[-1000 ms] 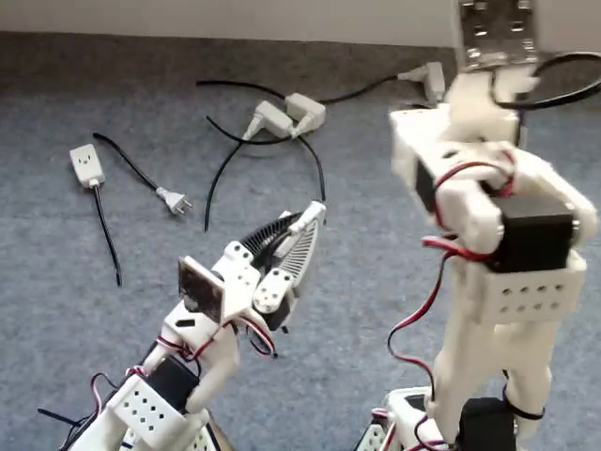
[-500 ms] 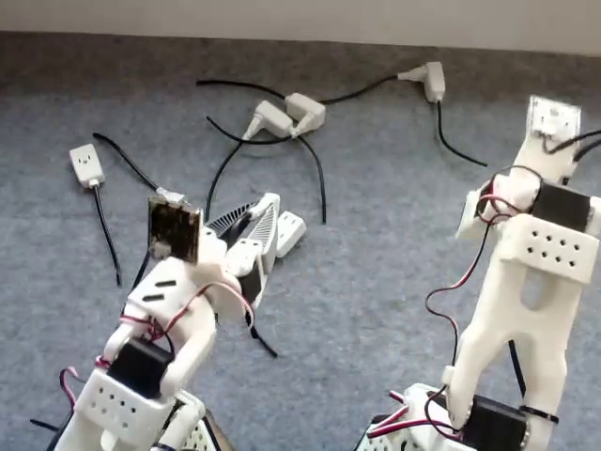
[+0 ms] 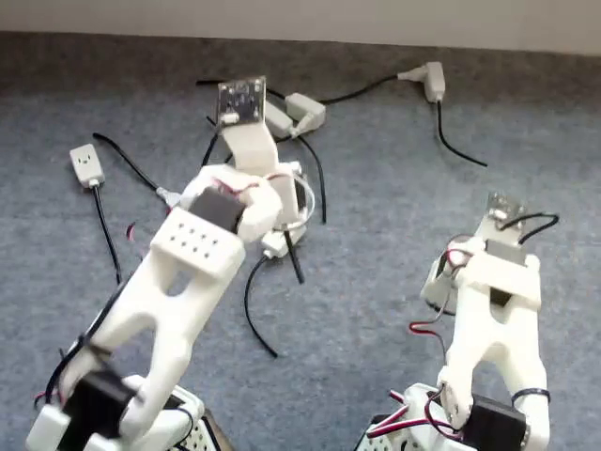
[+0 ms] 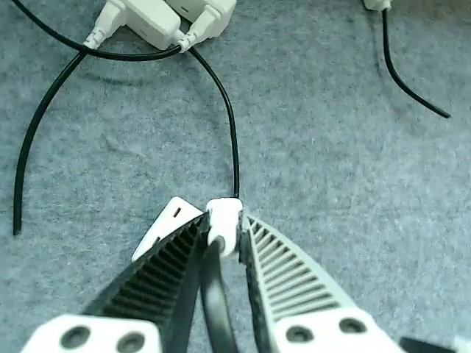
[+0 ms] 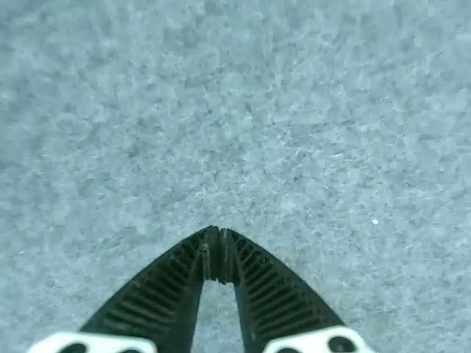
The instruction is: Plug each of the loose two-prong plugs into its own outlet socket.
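- In the left gripper [image 4: 219, 228] a white piece [image 4: 224, 215] is half hidden by the fingers [image 4: 176, 254]; we cannot tell plug from socket.
- The joined pair [image 4: 151, 18] is cut by the left wrist view's edge.
- From above, the left arm [image 3: 202, 254] covers part of the loose plug [image 3: 168, 194].

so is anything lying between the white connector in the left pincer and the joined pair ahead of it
Only a black cord from the joined pair runs to the white connector in the left pincer; otherwise bare carpet.
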### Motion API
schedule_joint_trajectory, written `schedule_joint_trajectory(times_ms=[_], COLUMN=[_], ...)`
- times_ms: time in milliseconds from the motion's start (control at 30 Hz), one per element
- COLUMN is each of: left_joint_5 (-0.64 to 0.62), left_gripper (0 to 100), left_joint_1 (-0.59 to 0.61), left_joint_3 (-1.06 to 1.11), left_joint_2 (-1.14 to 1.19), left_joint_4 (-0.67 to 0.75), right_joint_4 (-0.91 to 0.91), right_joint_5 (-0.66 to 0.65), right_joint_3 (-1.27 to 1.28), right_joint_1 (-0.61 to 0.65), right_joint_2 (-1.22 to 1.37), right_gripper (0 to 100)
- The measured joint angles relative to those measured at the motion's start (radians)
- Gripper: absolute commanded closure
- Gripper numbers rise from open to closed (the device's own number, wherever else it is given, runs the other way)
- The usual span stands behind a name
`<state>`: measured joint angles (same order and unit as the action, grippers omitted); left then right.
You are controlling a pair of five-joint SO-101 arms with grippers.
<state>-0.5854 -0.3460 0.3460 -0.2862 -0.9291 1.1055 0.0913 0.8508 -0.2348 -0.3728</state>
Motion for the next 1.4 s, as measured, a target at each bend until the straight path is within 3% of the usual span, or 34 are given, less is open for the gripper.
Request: schedule_joint_trajectory(times_ms=[267,600,867,1067,1400], left_joint_5=[-0.204,-0.448,-0.583,-0.634,-0.647], left_gripper=[99,99,99,99,99], left_joint_1=[0.083,0.072,0.032,0.031,0.035], left_joint_3=[-0.336,-0.512,-0.46,-0.358,-0.305], left_joint_2=[0.334,0.46,0.46,0.46,0.46], left_joint_4=[-0.143,-0.42,-0.414,-0.269,-0.219], right_joint_4=[-0.318,-0.358,-0.358,-0.358,-0.358], right_joint_5=[0.006,0.006,0.006,0.006,0.006], right_joint_3=[0.262,0.281,0.281,0.281,0.281], right_joint_1=[0.005,0.032,0.034,0.034,0.034], right_joint_2=[-0.014,-0.017,-0.017,-0.017,-0.017], right_gripper=[99.2,99.2,99.2,99.2,99.2])
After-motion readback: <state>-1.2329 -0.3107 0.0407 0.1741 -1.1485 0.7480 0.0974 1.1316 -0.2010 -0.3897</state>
